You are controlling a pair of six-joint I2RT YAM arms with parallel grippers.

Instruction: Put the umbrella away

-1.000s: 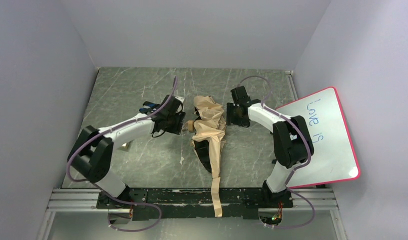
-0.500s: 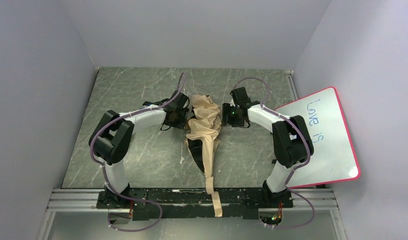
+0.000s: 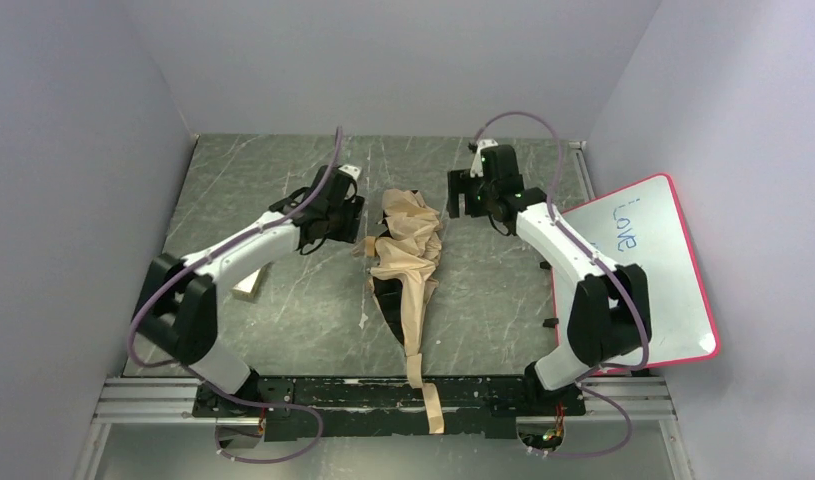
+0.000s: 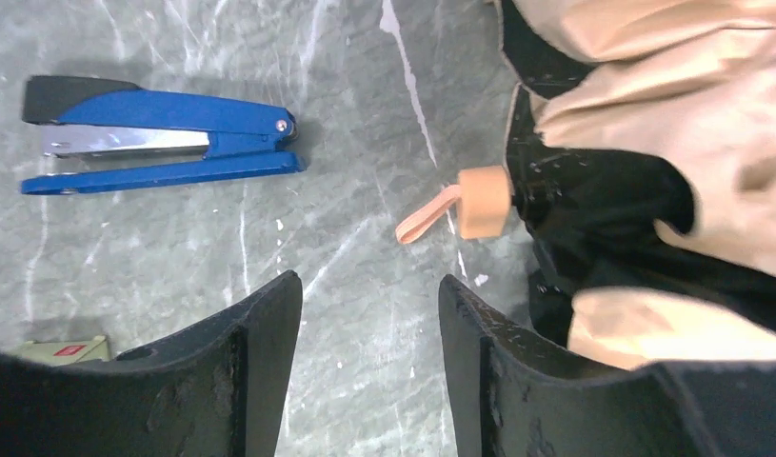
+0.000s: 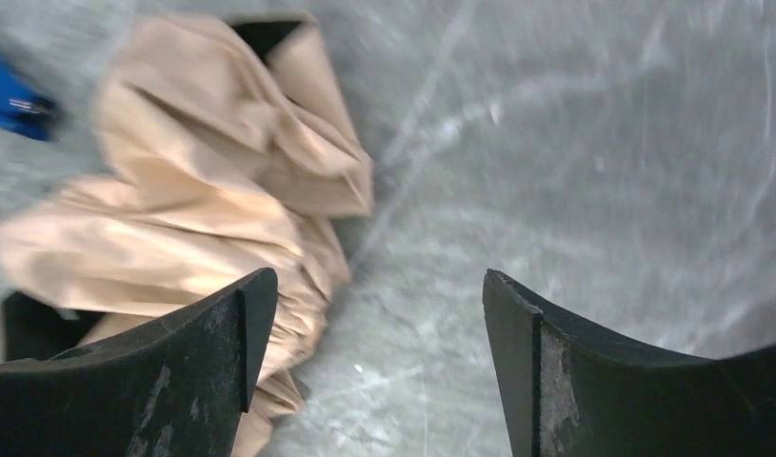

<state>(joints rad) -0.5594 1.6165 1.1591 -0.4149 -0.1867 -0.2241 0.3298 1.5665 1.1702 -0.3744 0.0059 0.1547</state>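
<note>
The umbrella (image 3: 408,240) lies crumpled mid-table, cream-beige canopy with black lining, its narrow end trailing toward the front rail. In the left wrist view its tan handle (image 4: 483,202) with a small loop points left from under the black lining (image 4: 603,205). My left gripper (image 3: 335,228) stands open just left of the umbrella; the left gripper (image 4: 368,286) has only bare table between its fingers, with the handle a little ahead and to the right. My right gripper (image 3: 460,197) is open to the right of the canopy (image 5: 203,190); the right gripper (image 5: 374,276) holds nothing.
A blue stapler (image 4: 165,133) lies on the table ahead-left of the left gripper. A small olive box (image 3: 248,287) sits near the left arm. A pink-framed whiteboard (image 3: 643,290) leans at the right edge. Grey walls close in the back and sides.
The right gripper has opened wider and drawn back and up from the canopy. The left arm has swung out and pulled slightly away from the umbrella.
</note>
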